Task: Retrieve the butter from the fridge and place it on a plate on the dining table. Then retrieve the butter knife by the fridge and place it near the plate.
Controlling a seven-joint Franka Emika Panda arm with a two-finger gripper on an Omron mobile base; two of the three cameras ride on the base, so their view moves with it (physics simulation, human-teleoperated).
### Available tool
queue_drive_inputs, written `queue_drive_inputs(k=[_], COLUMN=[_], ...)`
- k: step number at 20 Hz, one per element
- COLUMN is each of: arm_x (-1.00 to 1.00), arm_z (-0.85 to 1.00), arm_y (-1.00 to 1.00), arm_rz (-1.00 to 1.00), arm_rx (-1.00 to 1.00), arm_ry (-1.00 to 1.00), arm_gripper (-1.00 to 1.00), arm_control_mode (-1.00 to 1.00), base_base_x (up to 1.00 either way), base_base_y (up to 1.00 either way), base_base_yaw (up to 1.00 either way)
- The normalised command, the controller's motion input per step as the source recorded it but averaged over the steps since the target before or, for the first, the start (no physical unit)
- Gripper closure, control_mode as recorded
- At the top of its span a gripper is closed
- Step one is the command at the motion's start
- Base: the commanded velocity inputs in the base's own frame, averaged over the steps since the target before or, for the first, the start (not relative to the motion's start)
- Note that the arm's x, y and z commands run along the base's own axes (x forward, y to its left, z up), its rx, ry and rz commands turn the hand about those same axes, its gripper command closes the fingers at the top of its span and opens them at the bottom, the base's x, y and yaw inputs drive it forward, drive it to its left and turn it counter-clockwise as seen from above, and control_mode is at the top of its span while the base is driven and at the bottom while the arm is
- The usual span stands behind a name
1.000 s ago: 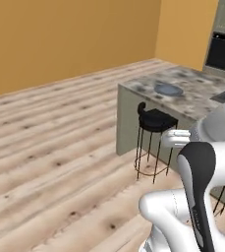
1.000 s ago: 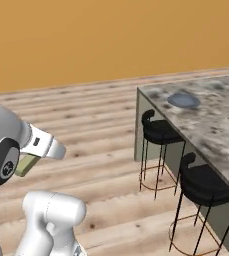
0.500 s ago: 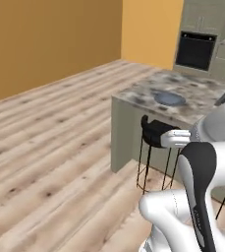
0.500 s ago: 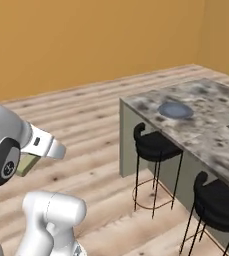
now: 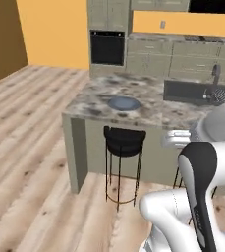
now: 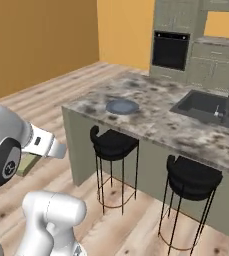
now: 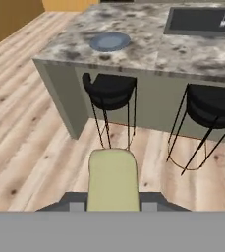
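Gripping the butter [image 7: 112,179] between my fingers, my claw [image 7: 112,204] hung above the wooden floor, facing the dining table [image 7: 148,49], where the plate [image 7: 109,41] sat near its corner, above a black stool [image 7: 109,91].

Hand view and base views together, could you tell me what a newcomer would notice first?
First, the pale butter held upright in the gripper, close in the hand view. Beyond it stands the marble dining table with the blue-grey plate near its corner, and two black stools tucked beneath.
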Motion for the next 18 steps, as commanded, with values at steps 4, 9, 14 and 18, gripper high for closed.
queue_drive_inputs(k=[4,9,14,18], arm_x=[0.00,0.00,0.00,0.00], arm_z=[0.00,0.00,0.00,0.00], arm_y=[0.00,0.00,0.00,0.00], arm_rz=[0.00,0.00,0.00,0.00], arm_rx=[0.00,0.00,0.00,0.00], arm_ry=[0.00,0.00,0.00,0.00], arm_gripper=[1.00,1.00,1.00,1.00], arm_control_mode=[1.00,1.00,1.00,1.00], base_base_x=[0.42,0.54,0.58,0.60], base_base_y=[0.88,0.95,0.59,0.13], base_base_yaw=[-0.60,-0.50,-0.38,-0.26])
